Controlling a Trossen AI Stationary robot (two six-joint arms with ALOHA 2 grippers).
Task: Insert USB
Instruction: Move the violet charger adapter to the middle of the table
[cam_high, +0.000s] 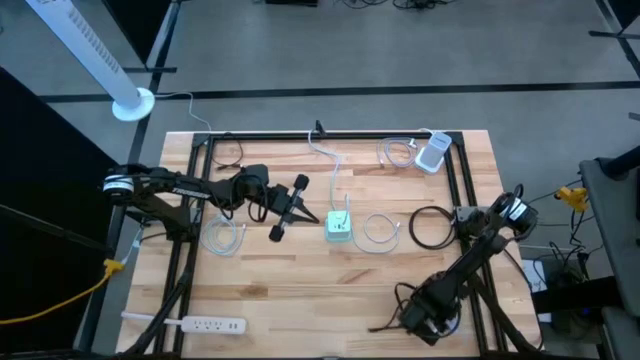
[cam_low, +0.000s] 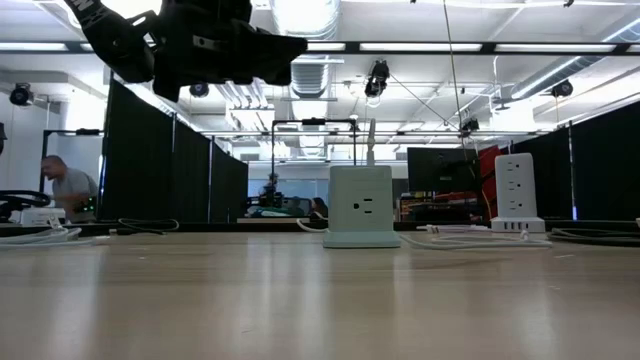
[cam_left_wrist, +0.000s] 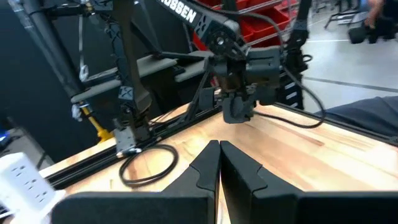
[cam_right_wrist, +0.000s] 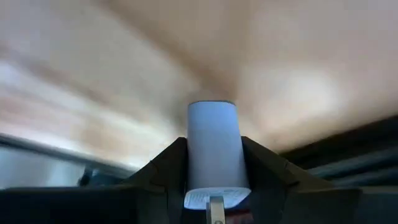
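Note:
In the right wrist view a white rounded block (cam_right_wrist: 212, 146) stands between the two fingers of my right gripper (cam_right_wrist: 212, 165), which is shut on it. A label shows on its end nearest the camera. That gripper (cam_high: 445, 318) slants down over the table's right half, beside a black cable coil (cam_high: 430, 226). A white and green outlet cube (cam_high: 339, 226) (cam_low: 360, 205) stands upright mid-table. My left gripper (cam_high: 312, 215) (cam_left_wrist: 219, 152) hangs level and shut left of the cube, holding nothing. My right gripper pinches the white block by its two opposite long sides (cam_right_wrist: 191, 155) between the two fingers. The block lies along the fingers and sticks out past their tips. The fingers slant down toward the wooden tabletop. Whether the block touches the table, I cannot tell.
White cable coils lie left (cam_high: 222, 236) and right (cam_high: 381, 230) of the cube and at the far edge (cam_high: 397, 152). A white power tower (cam_high: 434, 152) (cam_low: 514, 195) stands far right. A power strip (cam_high: 200, 323) lies near left. A black frame (cam_high: 330, 134) borders the table.

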